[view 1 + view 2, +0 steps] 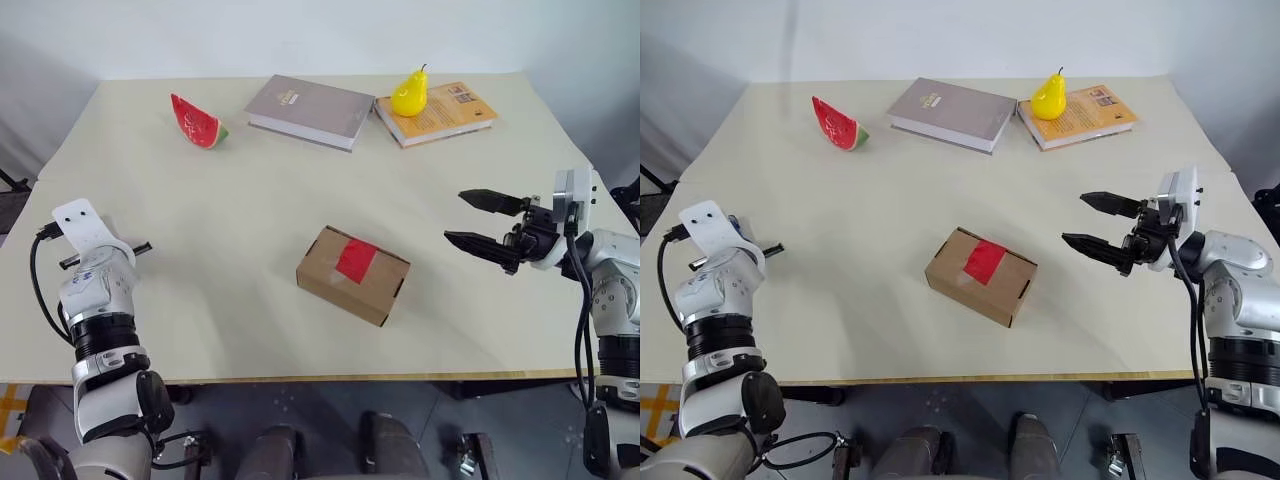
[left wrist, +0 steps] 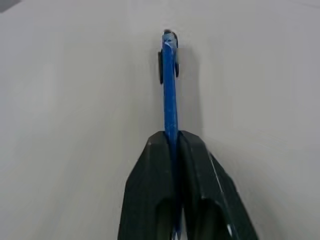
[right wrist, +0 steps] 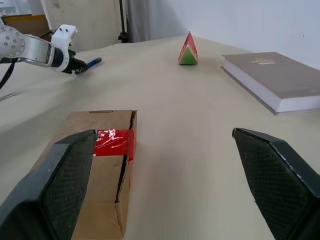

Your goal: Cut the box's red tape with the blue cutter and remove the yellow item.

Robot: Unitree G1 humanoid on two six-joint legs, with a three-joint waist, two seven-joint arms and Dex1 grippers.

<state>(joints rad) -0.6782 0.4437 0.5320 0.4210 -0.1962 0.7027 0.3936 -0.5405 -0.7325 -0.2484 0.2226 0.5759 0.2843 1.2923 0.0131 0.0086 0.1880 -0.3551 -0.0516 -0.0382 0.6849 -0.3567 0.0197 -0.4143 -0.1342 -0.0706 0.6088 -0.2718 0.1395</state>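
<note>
Head views: a pale table (image 1: 250,190) is seen from above. Near its middle lies the box (image 1: 352,274), a small brown carton, closed, with the red tape (image 1: 355,260) stuck across its top seam. At the far edge are placed, from the robot's left to its right, a watermelon slice (image 1: 198,122), a grey book (image 1: 310,110) and an orange book (image 1: 437,112) with a yellow pear (image 1: 410,94) standing on it. The left gripper (image 1: 140,247) is held low over the table's left edge, well apart from the box; a thin dark tip is seen sticking out past the wrist. The right gripper (image 1: 478,220) is held above the table to the right of the box, pointing toward it, with its two black fingers spread wide and nothing between them.

Left wrist view: the left gripper's fingers (image 2: 150,200) are pressed together around the cutter (image 2: 170,90). The slim blue body is clamped between them and runs straight out past the fingertips, ending in a dark tip over bare table.

Right wrist view: the right gripper's fingers (image 3: 280,185) are spread far apart and hold nothing. Between and beyond them the box is shown, the tape lying across the gap between its flaps. Farther off, the left gripper is seen with the blue cutter in its closed jaws, and the watermelon slice and grey book lie beyond.
</note>
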